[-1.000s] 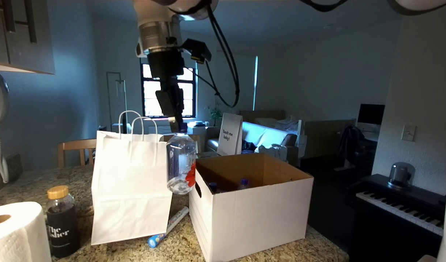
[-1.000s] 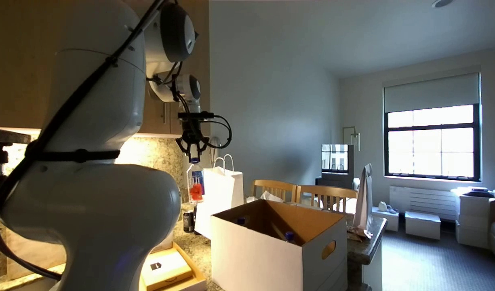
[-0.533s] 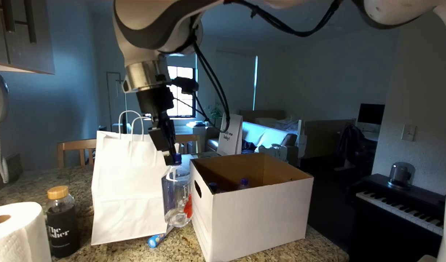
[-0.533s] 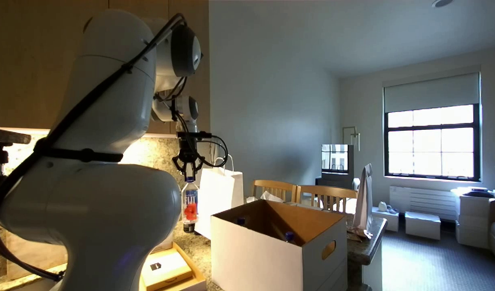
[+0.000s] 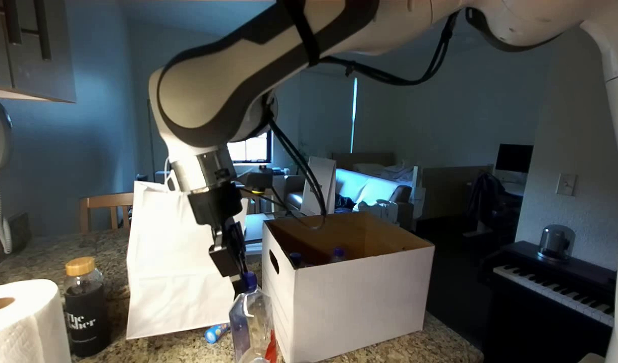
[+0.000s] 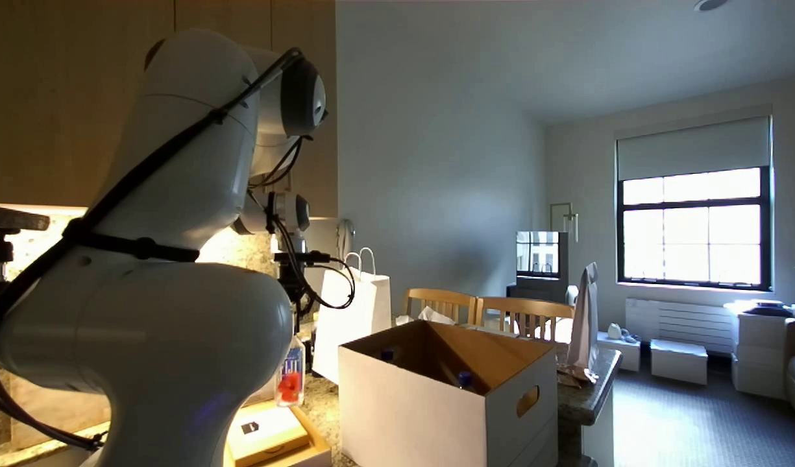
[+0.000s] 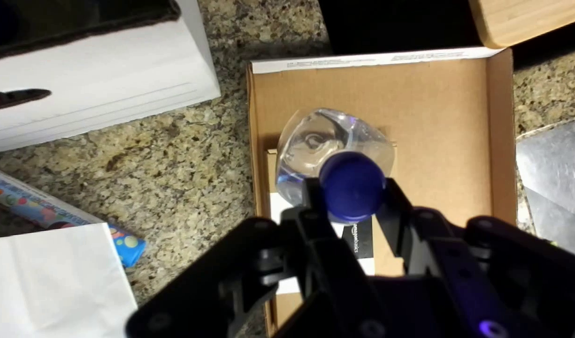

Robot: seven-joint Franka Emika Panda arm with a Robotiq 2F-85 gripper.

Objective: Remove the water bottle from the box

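My gripper (image 7: pixel 351 193) is shut on the blue cap of a clear water bottle (image 7: pixel 310 141) and holds it upright outside the box. The bottle also shows in both exterior views (image 5: pixel 251 322) (image 6: pixel 290 379), with a red flower on its label; the arm partly hides it in an exterior view. It hangs over a shallow brown cardboard tray (image 7: pixel 437 136); I cannot tell whether it touches. The box (image 5: pixel 359 307), a large white open carton, stands beside it, also in the wrist view (image 7: pixel 104 80). More blue bottle caps (image 5: pixel 338 252) (image 6: pixel 464 378) show inside the box.
A white paper bag (image 5: pixel 182 262) stands beside the gripper, with a colourful tube (image 5: pixel 216 333) at its foot. A dark jar with a golden lid (image 5: pixel 87 312) and a paper towel roll (image 5: pixel 31 317) stand further off. A flat amazonbasics package (image 6: pixel 267 431) lies in the tray.
My gripper has moved down with the bottle, from the level of the box rim and bag top to low beside the box, over the tray. The box and bag have not moved.
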